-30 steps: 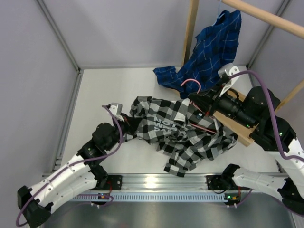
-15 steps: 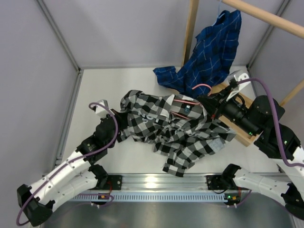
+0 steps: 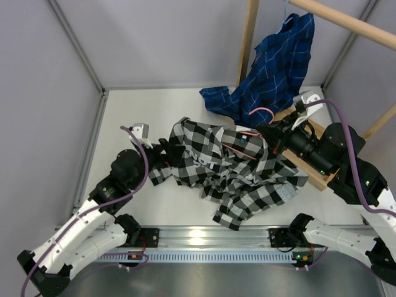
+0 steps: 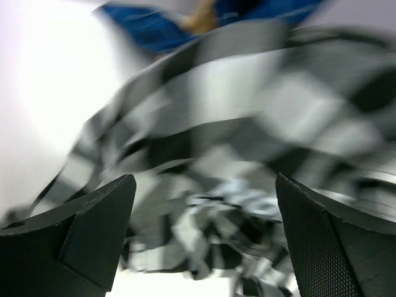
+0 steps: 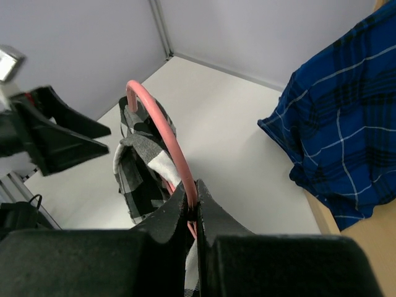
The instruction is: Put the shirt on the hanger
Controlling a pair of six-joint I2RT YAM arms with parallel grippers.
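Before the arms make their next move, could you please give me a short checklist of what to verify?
1. Right hand clamped on the thin pink wire hanger: ok.
2. Left hand gripping the black-and-white checked fabric shirt: not ok, fingers apart.
3. Checked shirt seated on both hanger shoulders: cannot tell; cloth drapes over one end.
4. Hanger hook free of the blue plaid shirt: cannot tell.
5. Left wrist view sharp: not ok, blurred.
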